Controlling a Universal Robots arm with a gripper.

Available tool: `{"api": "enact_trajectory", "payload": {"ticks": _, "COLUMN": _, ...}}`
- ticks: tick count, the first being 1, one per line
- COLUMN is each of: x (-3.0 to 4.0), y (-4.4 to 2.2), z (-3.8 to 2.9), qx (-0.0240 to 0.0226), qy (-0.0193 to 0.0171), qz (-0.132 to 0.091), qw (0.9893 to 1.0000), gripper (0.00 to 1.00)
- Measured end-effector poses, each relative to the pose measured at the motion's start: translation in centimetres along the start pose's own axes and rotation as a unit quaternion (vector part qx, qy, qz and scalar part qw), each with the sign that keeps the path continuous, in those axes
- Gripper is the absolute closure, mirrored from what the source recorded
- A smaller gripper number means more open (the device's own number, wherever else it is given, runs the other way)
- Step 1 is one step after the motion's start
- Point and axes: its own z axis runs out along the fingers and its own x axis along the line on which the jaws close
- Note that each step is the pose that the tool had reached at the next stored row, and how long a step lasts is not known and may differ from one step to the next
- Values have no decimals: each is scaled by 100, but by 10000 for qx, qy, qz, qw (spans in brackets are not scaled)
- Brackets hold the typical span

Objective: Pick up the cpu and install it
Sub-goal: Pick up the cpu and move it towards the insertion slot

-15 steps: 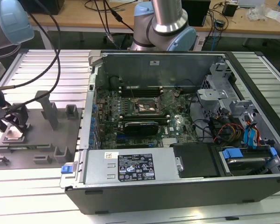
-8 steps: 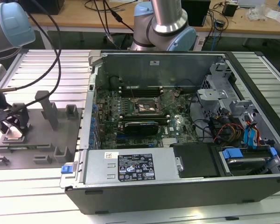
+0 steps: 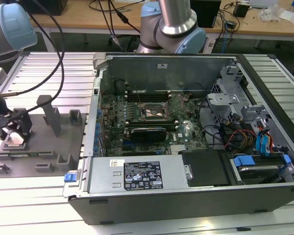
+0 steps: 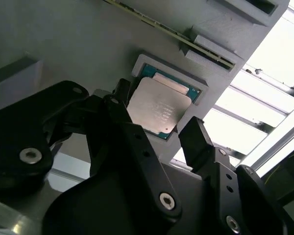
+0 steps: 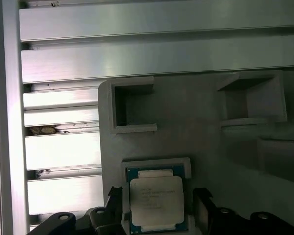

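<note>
- The gripper (image 5: 157, 192) has its two dark fingers (image 4: 195, 139) spread apart with nothing held. In both wrist views they stand one on each side of the chip, outside its edges.
- The cpu (image 4: 159, 108) lies flat, silvery top up, centred in the gap between the fingers. It sits straight ahead along the line the gripper points, so closing should need no sideways shift.
- The chip is close to square and has no real long axis. What counts is that the fingers face two opposite edges and look about parallel to them in the first wrist view.
- Whether the fingertips are low enough to catch those edges — or touch anything yet — I cannot tell.
- The chip rests in a shallow pale nest (image 5: 157, 164), whose raised lip stands between chip and fingers on at least one side.
- The nest belongs to a grey fixture plate (image 3: 44, 142) at the exterior view's left, with grey blocks (image 3: 52, 115) standing nearby.
- The socket (image 3: 154, 113) sits on the board inside the open computer case (image 3: 161, 68) — well apart, toward the exterior view's right.
</note>
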Motion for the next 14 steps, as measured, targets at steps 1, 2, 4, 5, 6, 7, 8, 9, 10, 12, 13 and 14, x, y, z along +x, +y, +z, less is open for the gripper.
{"api": "enact_trajectory", "payload": {"ticks": 1, "x": 0, "y": 0, "z": 6, "qx": -1, "qy": -1, "qz": 0, "qw": 10000, "gripper": 32}}
{"api": "enact_trajectory", "payload": {"ticks": 2, "x": 0, "y": -1, "z": 21, "qx": -1, "qy": -1, "qz": 0, "qw": 10000, "gripper": 32}}
{"api": "enact_trajectory", "payload": {"ticks": 4, "x": 1, "y": -2, "z": 35, "qx": 1, "qy": 1, "qz": -2, "qw": 10000, "gripper": 32}}
{"api": "enact_trajectory", "payload": {"ticks": 5, "x": 1, "y": -2, "z": 44, "qx": 0, "qy": 1, "qz": -10, "qw": 10000, "gripper": 32}}
{"api": "enact_trajectory", "payload": {"ticks": 6, "x": 1, "y": -2, "z": 51, "qx": -1, "qy": 4, "qz": -26, "qw": 10000, "gripper": 32}}
{"api": "enact_trajectory", "payload": {"ticks": 7, "x": 1, "y": -2, "z": 57, "qx": -1, "qy": 7, "qz": -51, "qw": 10000, "gripper": 32}}
{"api": "enact_trajectory", "payload": {"ticks": 8, "x": 1, "y": -3, "z": 60, "qx": -2, "qy": 11, "qz": -99, "qw": 10000, "gripper": 32}}
{"api": "enact_trajectory", "payload": {"ticks": 9, "x": 1, "y": -3, "z": 61, "qx": -3, "qy": 13, "qz": -137, "qw": 9999, "gripper": 32}}
{"api": "enact_trajectory", "payload": {"ticks": 10, "x": 1, "y": -3, "z": 62, "qx": -4, "qy": 13, "qz": -154, "qw": 9999, "gripper": 32}}
{"api": "enact_trajectory", "payload": {"ticks": 12, "x": 0, "y": -3, "z": 63, "qx": -5, "qy": 13, "qz": -165, "qw": 9999, "gripper": 32}}
{"api": "enact_trajectory", "payload": {"ticks": 13, "x": 0, "y": -3, "z": 63, "qx": -5, "qy": 13, "qz": -165, "qw": 9999, "gripper": 32}}
{"api": "enact_trajectory", "payload": {"ticks": 14, "x": 0, "y": -3, "z": 63, "qx": -5, "qy": 13, "qz": -166, "qw": 9999, "gripper": 32}}
